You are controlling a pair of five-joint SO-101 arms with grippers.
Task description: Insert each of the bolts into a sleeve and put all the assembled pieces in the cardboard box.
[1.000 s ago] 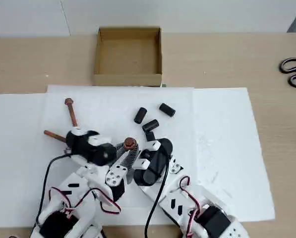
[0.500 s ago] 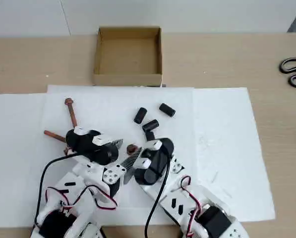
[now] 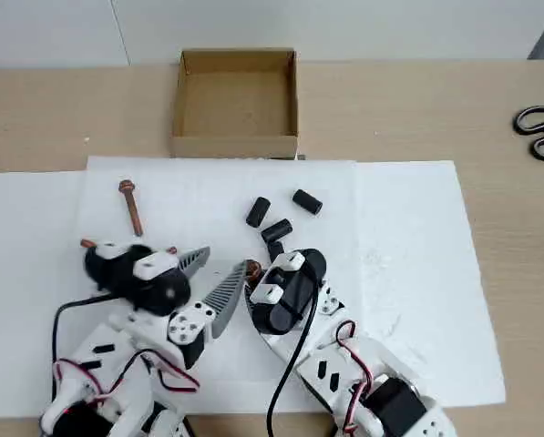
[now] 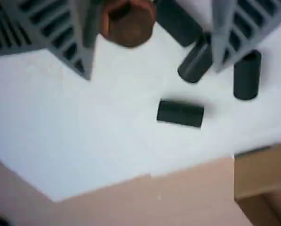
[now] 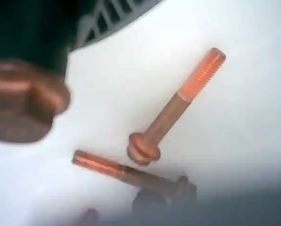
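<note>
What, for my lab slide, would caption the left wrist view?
Open left tool over white paper, framing a copper bolt head, black sleeves lying beyond.

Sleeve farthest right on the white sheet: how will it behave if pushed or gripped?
Likely to roll: the sleeve is a short cylinder lying on its side on the flat white sheet. Probably stiff and light, as it looks like a small rigid tube. Its smooth round wall might slip from a loose grip.

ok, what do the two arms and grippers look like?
White printed links with black servos on both. Left gripper has grey ribbed, tapered fingers. Red, white and black wires loop along each arm, plus a thick black cable.
</note>
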